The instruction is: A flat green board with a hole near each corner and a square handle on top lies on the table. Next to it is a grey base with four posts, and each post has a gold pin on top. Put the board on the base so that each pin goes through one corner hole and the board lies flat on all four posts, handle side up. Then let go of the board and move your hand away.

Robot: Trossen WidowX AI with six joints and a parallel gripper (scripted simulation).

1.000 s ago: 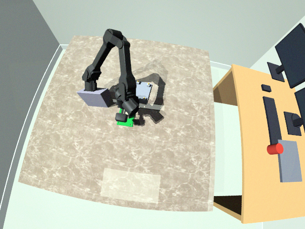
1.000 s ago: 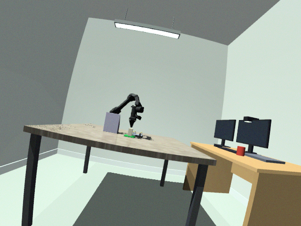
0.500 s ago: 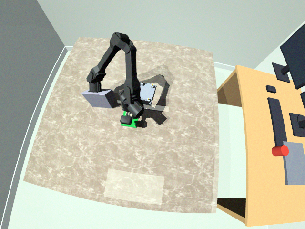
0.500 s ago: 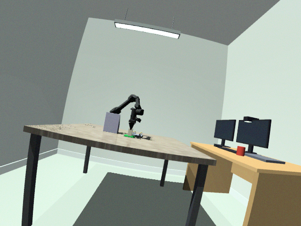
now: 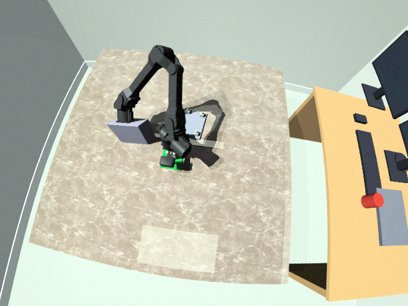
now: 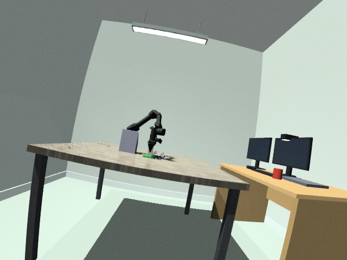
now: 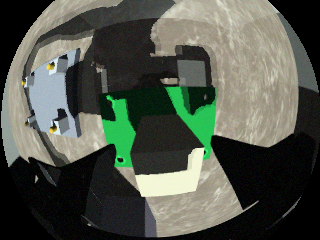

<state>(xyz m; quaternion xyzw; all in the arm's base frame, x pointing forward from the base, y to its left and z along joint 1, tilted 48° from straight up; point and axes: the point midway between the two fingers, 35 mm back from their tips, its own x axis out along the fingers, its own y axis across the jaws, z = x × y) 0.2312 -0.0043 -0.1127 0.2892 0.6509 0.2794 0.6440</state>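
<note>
Claw [image 5: 169, 156] [image 6: 150, 148] [image 7: 164, 146] stands wide open above the board, its jaws on either side of the handle [image 6: 150, 153] [image 7: 167, 184], with nothing gripped between them. Beneath it, the green board [image 5: 176, 168] [image 6: 145, 156] [image 7: 118, 134] lies flat on the table [image 5: 99, 197] [image 6: 126, 162], handle side up. Farther out, the grey base [image 5: 195, 123] [image 7: 47, 102] sits apart from the board, at about one o'clock from it in the top view and between nine and ten o'clock in the wrist view, its gold pins bare. The lining-up over the handle looks nearly complete. Still to do, as I judge it: close on the handle, lift, carry towards the base, match four holes to four pins, lower until flat, release and withdraw.
</note>
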